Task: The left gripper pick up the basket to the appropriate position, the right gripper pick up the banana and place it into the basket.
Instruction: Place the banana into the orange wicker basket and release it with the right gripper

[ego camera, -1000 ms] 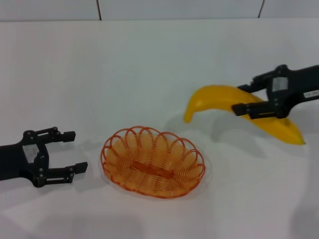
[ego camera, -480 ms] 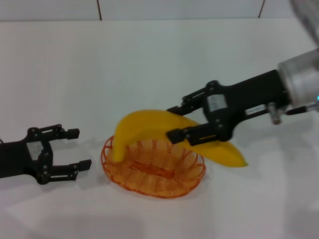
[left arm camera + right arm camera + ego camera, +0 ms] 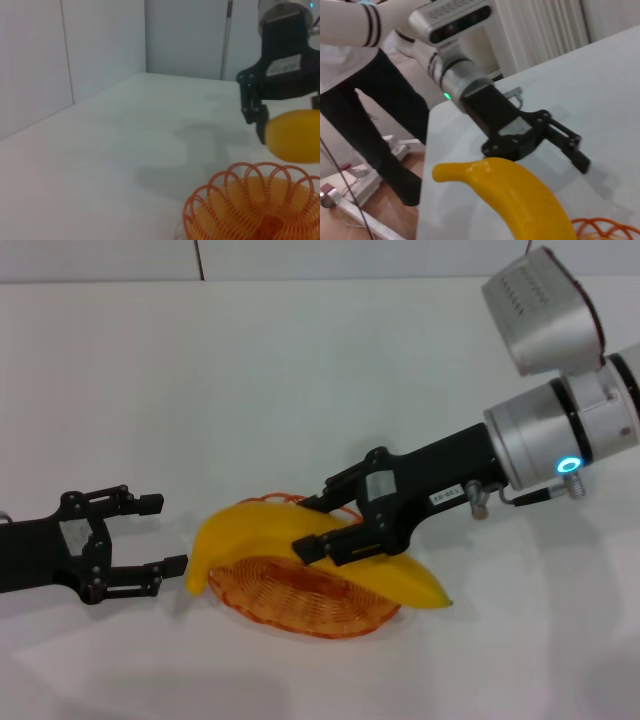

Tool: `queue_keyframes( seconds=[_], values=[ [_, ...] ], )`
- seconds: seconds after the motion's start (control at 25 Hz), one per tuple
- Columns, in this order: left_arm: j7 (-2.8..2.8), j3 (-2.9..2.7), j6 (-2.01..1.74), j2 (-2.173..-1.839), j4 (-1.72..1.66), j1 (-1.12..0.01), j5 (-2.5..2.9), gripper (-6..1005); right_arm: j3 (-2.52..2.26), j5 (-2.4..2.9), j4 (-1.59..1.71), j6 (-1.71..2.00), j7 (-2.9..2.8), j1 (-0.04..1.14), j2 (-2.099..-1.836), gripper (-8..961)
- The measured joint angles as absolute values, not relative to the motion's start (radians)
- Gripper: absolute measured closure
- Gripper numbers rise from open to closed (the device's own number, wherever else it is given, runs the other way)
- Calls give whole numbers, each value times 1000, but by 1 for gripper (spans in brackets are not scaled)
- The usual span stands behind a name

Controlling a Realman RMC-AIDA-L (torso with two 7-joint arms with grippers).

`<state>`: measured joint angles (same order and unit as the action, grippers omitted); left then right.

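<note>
The orange wire basket [image 3: 300, 605] sits on the white table, front centre; it also shows in the left wrist view [image 3: 250, 210]. My right gripper [image 3: 325, 525] is shut on the yellow banana [image 3: 260, 530] and holds it low across the basket, both ends reaching past the rim. The banana also shows in the left wrist view [image 3: 295, 136] and the right wrist view [image 3: 520, 200]. My left gripper [image 3: 160, 533] is open and empty just left of the basket, not touching it; it also shows in the right wrist view [image 3: 565, 145].
The white table [image 3: 300, 370] stretches behind and to both sides. A wall [image 3: 70, 45] stands along its far edge. A person in dark trousers [image 3: 380, 130] stands beyond the table's edge in the right wrist view.
My right gripper has carried the banana leftward from the right side of the table to just over the basket. The left gripper has edged slightly toward the basket.
</note>
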<state>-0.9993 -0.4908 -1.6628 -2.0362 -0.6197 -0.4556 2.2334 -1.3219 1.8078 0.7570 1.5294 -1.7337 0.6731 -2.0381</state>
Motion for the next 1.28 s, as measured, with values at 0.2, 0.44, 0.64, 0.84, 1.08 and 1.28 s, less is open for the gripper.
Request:
queue_keyframes(
  seconds=[0.2, 0.44, 0.64, 0.84, 1.08, 1.28],
  values=[
    [-999, -491, -1663, -2036, -620, -455, 2233, 172, -1399, 1769, 755, 1497, -1734, 673, -2039, 461],
    [-999, -492, -1663, -2036, -611, -458, 2233, 172, -1403, 1762, 745, 1463, -1734, 676, -2037, 460],
    [-998, -491, -1662, -2034, -606, -457, 2233, 172, -1401, 1761, 751, 1454, -1740, 676, -2035, 459],
    [-997, -491, -1661, -2034, -606, -456, 2233, 172, -1404, 1761, 753, 1454, -1745, 677, -2034, 457],
    [-997, -491, -1661, -2034, -606, -456, 2233, 172, -1400, 1761, 752, 1454, -1745, 687, -2034, 455],
    [-997, -491, -1661, -2034, -606, -456, 2233, 172, -1397, 1761, 748, 1452, -1746, 689, -2032, 453]
  ],
)
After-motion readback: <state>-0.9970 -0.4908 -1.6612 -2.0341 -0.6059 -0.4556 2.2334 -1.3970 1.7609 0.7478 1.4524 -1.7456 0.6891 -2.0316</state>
